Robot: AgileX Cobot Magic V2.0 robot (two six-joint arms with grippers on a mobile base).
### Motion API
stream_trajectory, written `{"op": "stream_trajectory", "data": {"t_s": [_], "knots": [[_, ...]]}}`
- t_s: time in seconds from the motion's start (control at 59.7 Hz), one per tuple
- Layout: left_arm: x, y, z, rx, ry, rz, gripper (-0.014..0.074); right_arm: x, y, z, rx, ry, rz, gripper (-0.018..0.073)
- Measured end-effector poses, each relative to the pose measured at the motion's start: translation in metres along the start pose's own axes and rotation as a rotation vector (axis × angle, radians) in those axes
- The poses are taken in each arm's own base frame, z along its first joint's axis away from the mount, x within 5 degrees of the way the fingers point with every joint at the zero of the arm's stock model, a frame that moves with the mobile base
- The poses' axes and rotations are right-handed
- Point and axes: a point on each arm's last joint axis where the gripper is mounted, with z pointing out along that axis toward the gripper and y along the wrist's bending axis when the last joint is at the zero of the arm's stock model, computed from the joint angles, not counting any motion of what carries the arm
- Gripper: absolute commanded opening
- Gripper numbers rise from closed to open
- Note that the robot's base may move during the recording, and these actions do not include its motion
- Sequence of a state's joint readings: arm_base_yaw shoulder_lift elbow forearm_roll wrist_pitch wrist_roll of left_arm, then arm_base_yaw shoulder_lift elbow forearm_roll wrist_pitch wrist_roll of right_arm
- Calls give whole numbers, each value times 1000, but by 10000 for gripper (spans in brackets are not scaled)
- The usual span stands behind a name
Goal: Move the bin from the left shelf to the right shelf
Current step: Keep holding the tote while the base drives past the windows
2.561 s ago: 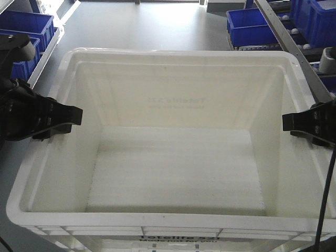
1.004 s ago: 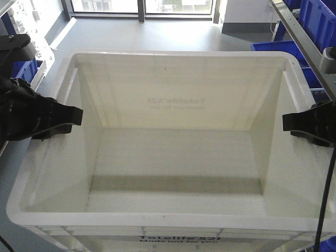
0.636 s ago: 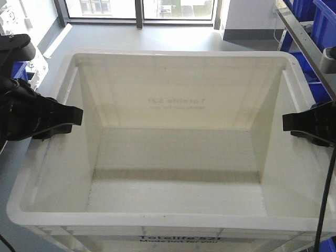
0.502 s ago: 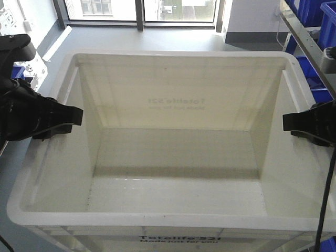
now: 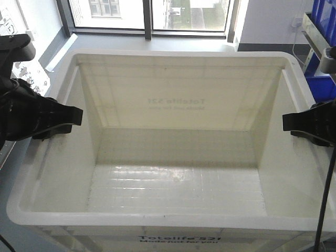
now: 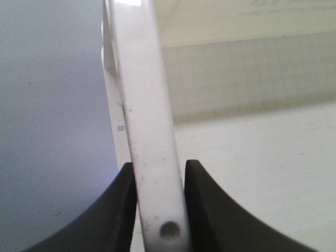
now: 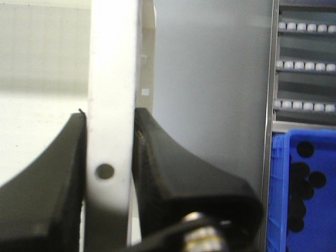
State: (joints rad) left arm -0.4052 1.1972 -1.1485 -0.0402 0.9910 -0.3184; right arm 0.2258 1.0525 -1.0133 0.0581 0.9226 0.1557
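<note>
Bin (image 5: pixel 178 89) upright, mouth up, long axis running left-right.

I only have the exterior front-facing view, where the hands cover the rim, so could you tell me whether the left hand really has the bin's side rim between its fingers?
Observer: Yes. In the left wrist view the left hand has one dark finger on each side of the bin rim, pressed against it.
Operator: Thank you. Is the right hand the same?
Observer: It is. The right hand straddles the opposite rim, and a small round mark on the rim sits between its fingers.
Operator: What lies beyond that side?
Observer: A blue crate with dark round spots, below a roller shelf.
</note>
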Motion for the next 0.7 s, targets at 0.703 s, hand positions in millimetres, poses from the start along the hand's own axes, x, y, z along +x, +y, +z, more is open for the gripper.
{"op": "stream_trajectory", "data": {"t_s": [0.703], "knots": [[0, 0, 0, 0, 1, -1, -6, 0, 0, 0, 0, 0, 0, 0]]}}
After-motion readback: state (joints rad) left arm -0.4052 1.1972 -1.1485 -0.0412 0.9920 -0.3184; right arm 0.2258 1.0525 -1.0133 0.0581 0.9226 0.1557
